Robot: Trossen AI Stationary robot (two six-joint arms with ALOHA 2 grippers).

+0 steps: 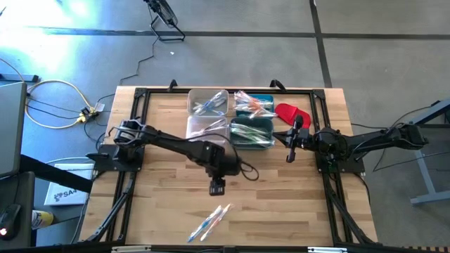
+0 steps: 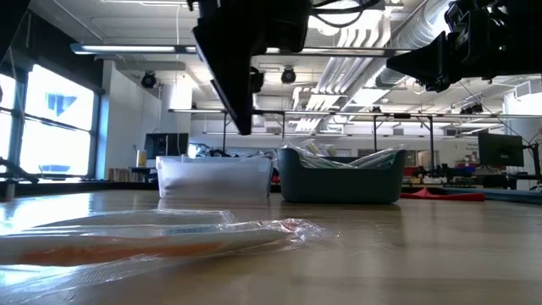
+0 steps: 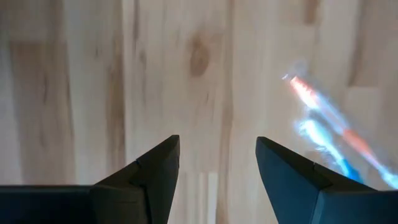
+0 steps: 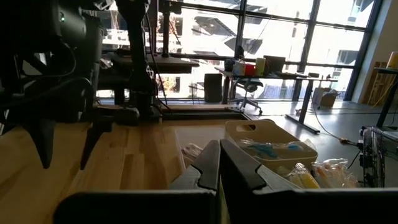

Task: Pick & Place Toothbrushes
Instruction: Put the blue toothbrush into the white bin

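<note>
Above bare wood, left claw (image 1: 216, 188) released near toothbrushes (image 1: 209, 223); right claw (image 1: 290, 156) clenched.

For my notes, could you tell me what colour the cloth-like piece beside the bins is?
Red; the high view shows it best.

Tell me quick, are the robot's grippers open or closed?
Left gripper: open, holding nothing, above the table.
Right gripper: closed, holding nothing.

My wooden table (image 1: 281, 204) carries four bins (image 1: 230, 118) of wrapped toothbrushes at the far edge, a red cloth (image 1: 288, 112) beside them, and two loose wrapped toothbrushes (image 1: 209, 223) near the front.
</note>
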